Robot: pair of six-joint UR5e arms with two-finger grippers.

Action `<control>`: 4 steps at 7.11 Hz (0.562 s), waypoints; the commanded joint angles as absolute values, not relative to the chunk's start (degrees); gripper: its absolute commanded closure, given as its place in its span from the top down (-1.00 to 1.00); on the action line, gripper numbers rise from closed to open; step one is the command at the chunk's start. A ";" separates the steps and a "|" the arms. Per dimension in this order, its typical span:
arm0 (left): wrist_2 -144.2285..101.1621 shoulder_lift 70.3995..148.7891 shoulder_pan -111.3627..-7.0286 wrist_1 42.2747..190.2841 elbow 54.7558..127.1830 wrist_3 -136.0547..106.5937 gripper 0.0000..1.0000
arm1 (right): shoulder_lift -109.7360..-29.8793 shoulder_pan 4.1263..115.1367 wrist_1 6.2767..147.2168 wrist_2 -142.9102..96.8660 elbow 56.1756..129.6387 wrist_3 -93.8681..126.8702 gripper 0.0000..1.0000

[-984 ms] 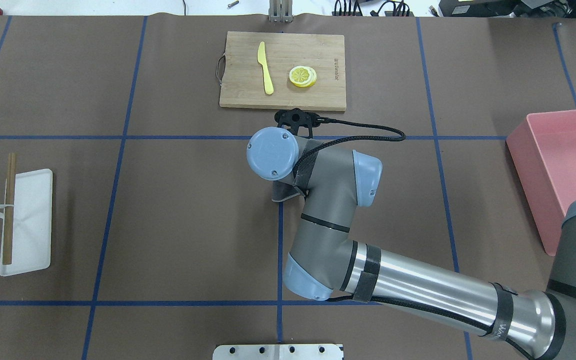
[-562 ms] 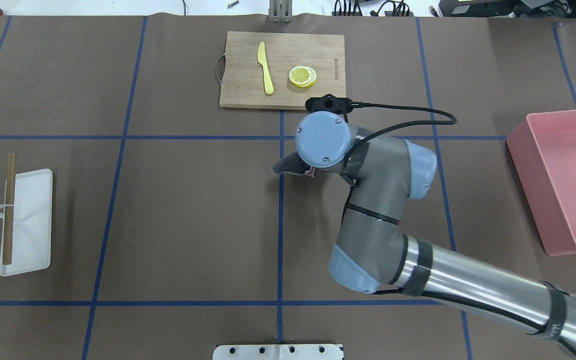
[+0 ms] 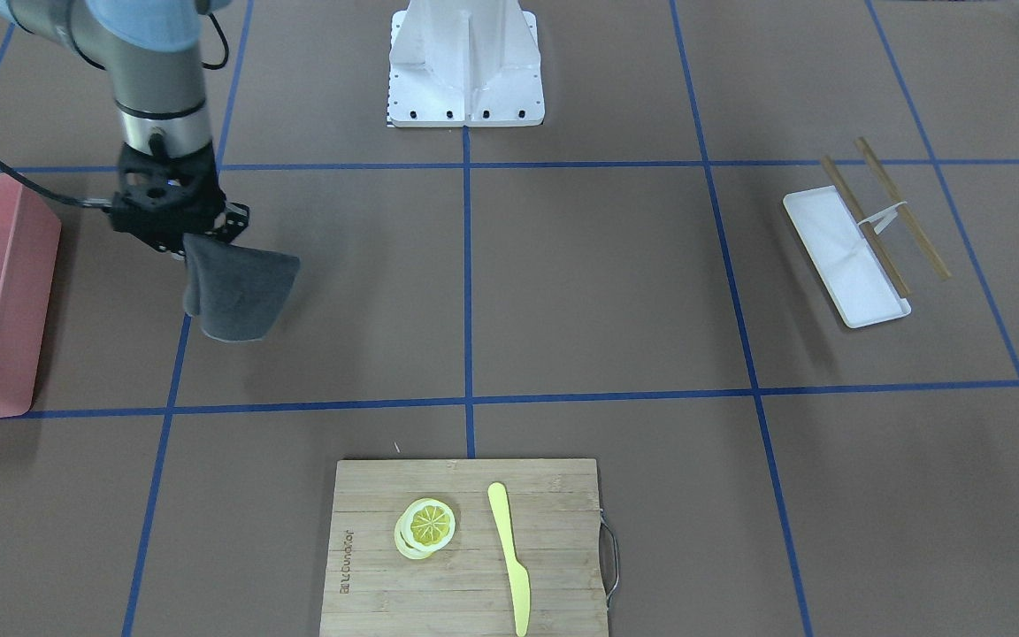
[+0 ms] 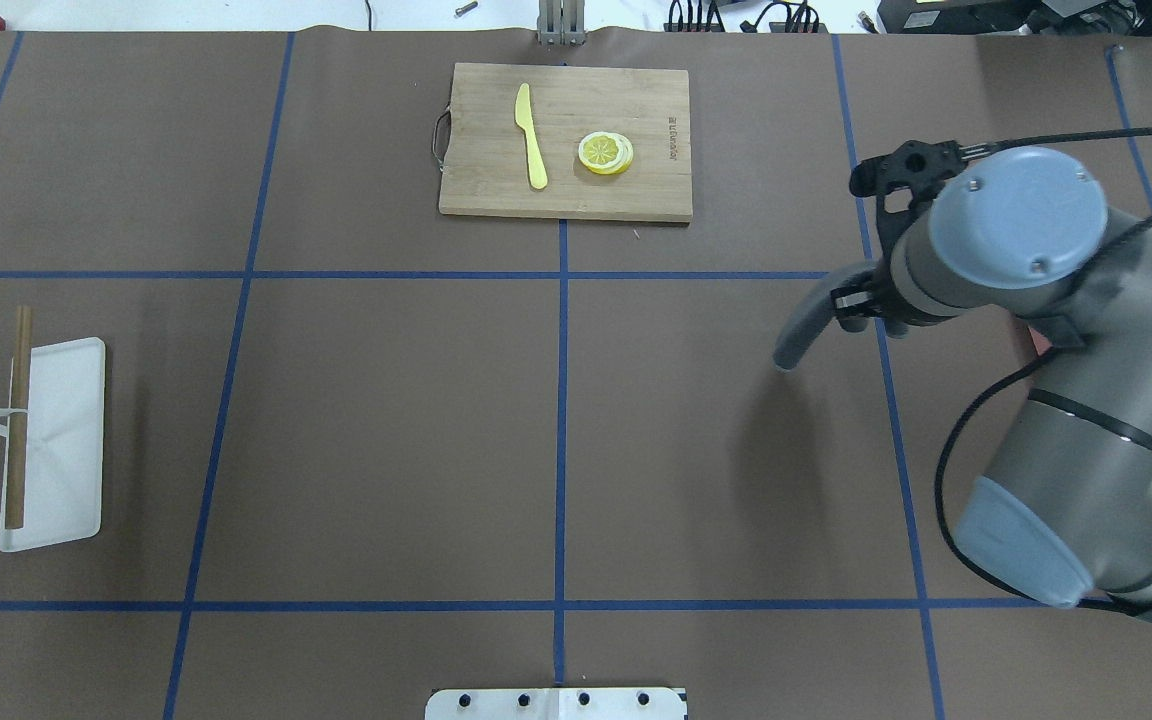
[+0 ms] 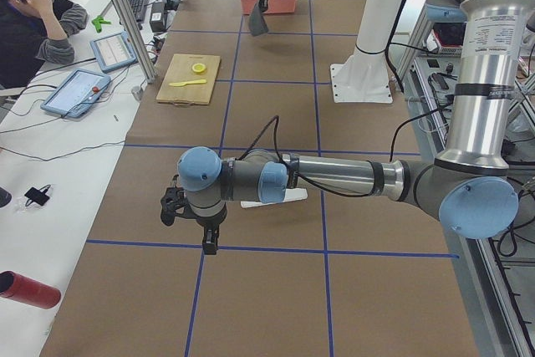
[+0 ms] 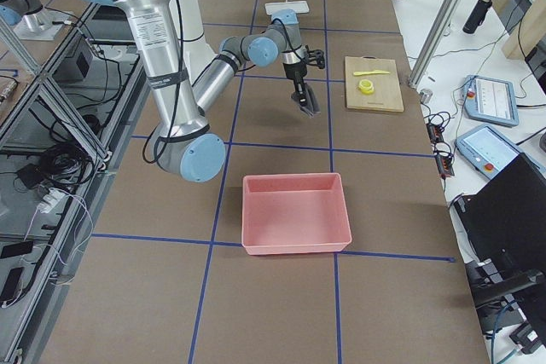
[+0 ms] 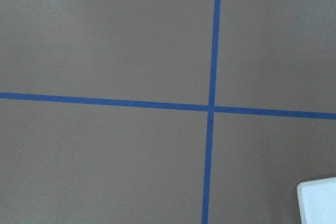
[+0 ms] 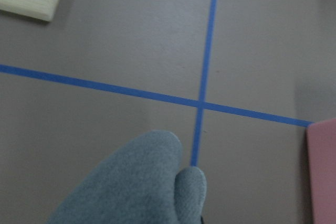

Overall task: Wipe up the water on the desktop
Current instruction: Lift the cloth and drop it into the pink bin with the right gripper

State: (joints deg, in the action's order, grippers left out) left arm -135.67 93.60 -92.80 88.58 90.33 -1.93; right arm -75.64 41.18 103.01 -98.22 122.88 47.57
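- The right gripper (image 3: 178,237) is clenched on a grey cloth (image 3: 235,287). The cloth hangs limp from it near the bench's right end, close beside the pink bin (image 6: 295,243).
- The cloth's shadow lies apart from it in the overhead view, so it seems lifted clear of the desktop (image 4: 386,420) rather than pressed on it.
- No wet patch or sheen shows on the brown surface in any view. The wiping is therefore probably done, or what is left is too faint to see.
- What likely remains is putting the cloth away, perhaps in the bin; that is a guess.
- The left gripper (image 5: 206,238) hovers high over the bench's left end. It shows only in the side view, so I cannot tell whether it is released or clenched.
- The surface is matte brown paper crossed by blue tape lines.
- A bamboo cutting board (image 4: 564,140) sits at the middle of the far edge, bearing a yellow knife (image 4: 531,135) and lemon slices (image 4: 604,153).
- A white tray (image 4: 56,445) with two wooden sticks (image 4: 18,415) lies by the left edge.
- Beyond the far edge an operator (image 5: 33,22) sits at a white side table with tablets (image 5: 77,91).
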 commanded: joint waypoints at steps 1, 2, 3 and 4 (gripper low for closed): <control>-135.62 93.60 -92.72 88.68 90.26 -1.93 0.96 | -89.59 49.00 103.36 -103.08 132.95 31.73 -1.00; -135.70 93.60 -92.72 88.68 90.26 -1.93 0.96 | -93.82 55.57 103.01 -108.32 133.15 21.64 -1.00; -135.70 93.60 -92.72 88.68 90.35 -1.93 0.96 | -97.70 62.60 102.92 -112.28 133.15 11.27 -1.00; -135.70 93.60 -92.64 88.68 90.35 -1.93 0.96 | -101.56 69.37 102.92 -116.50 132.72 1.85 -1.00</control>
